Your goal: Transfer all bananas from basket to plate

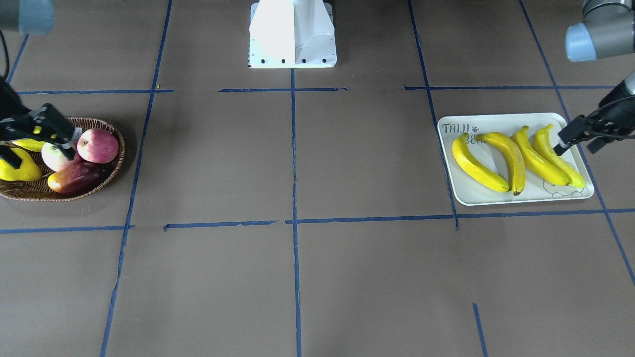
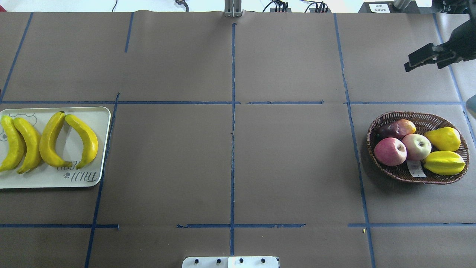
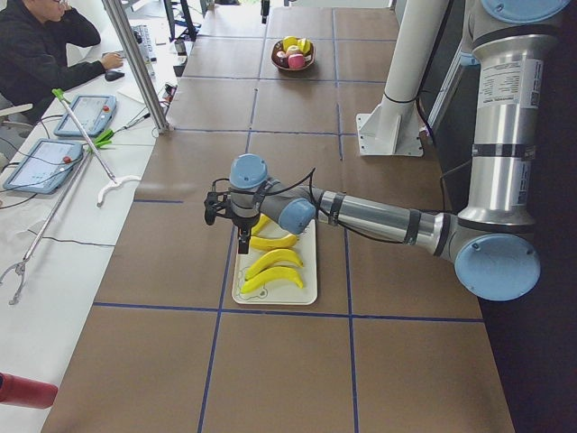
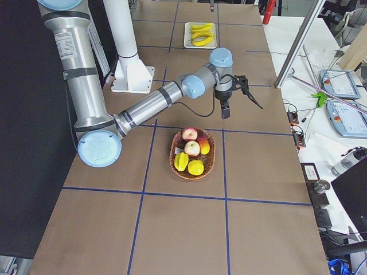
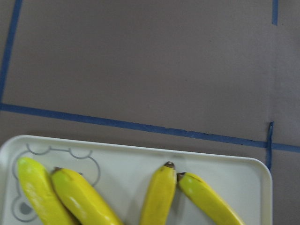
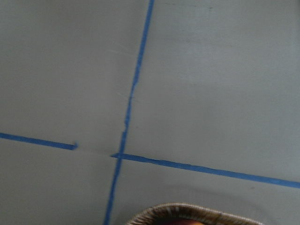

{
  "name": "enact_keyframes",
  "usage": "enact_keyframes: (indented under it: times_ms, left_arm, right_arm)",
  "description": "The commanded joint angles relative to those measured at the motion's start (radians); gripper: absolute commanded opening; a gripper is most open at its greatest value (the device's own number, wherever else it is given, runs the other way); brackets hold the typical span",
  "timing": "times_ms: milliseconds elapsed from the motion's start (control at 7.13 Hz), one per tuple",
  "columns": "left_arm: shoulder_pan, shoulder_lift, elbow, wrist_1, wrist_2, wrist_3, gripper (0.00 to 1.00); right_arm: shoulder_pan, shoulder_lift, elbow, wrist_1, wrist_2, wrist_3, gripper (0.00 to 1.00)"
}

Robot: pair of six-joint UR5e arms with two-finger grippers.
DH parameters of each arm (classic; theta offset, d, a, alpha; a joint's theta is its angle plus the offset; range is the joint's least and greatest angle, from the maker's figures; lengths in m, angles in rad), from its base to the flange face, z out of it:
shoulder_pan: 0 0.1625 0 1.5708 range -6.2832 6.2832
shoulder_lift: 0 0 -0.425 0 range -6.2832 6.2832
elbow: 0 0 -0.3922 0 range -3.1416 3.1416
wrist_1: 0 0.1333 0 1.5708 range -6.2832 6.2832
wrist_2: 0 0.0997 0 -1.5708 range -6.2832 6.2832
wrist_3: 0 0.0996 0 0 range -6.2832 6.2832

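Four yellow bananas (image 1: pixel 511 158) lie side by side on the white plate (image 1: pixel 496 197); they also show in the overhead view (image 2: pixel 52 139) and the left wrist view (image 5: pixel 161 197). The brown wicker basket (image 2: pixel 390 172) holds other fruit and no banana. My left gripper (image 1: pixel 560 145) hovers over the plate's edge beside the outermost banana; it looks open and empty. My right gripper (image 2: pixel 408 67) hangs in the air beyond the basket's far side, apart from it; it looks open and empty. The basket's rim (image 6: pixel 187 208) shows at the bottom of the right wrist view.
In the basket lie two apples (image 2: pixel 389 151), a dark red mango (image 2: pixel 396 128), a yellow pear (image 2: pixel 444 138) and a ridged yellow-green fruit (image 2: pixel 444 163). The robot's white base (image 1: pixel 292 34) stands at the table's middle edge. An operator (image 3: pixel 36 45) sits at a side table.
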Motion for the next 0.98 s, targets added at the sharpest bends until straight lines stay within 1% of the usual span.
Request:
enact_keyframes:
  times_ms: [0,140,281,421,561,842]
  left_arm:
    - [-0.155,0.014,0.025,0.214,-0.009,0.347,1.00]
    - [-0.168,0.059,0.036,0.204,-0.064,0.359,1.00]
    - [-0.169,0.087,0.034,0.200,-0.080,0.359,1.00]
    - [-0.171,0.091,0.037,0.201,-0.100,0.360,1.00]
    - [-0.171,0.135,0.016,0.198,-0.095,0.359,1.00]
    - [-0.171,0.140,0.039,0.199,-0.095,0.360,1.00]
  right_arm:
    - [0.177,-0.072,-0.144,0.001,0.109,-0.344,1.00]
    - [0.224,-0.093,-0.175,-0.002,0.157,-0.415,1.00]
    - [0.247,-0.131,-0.181,0.000,0.157,-0.424,1.00]
    - [0.247,-0.168,-0.190,0.009,0.157,-0.418,1.00]
    - [0.247,-0.169,-0.195,0.007,0.142,-0.416,1.00]
    - [0.247,-0.196,-0.192,0.014,0.119,-0.406,1.00]
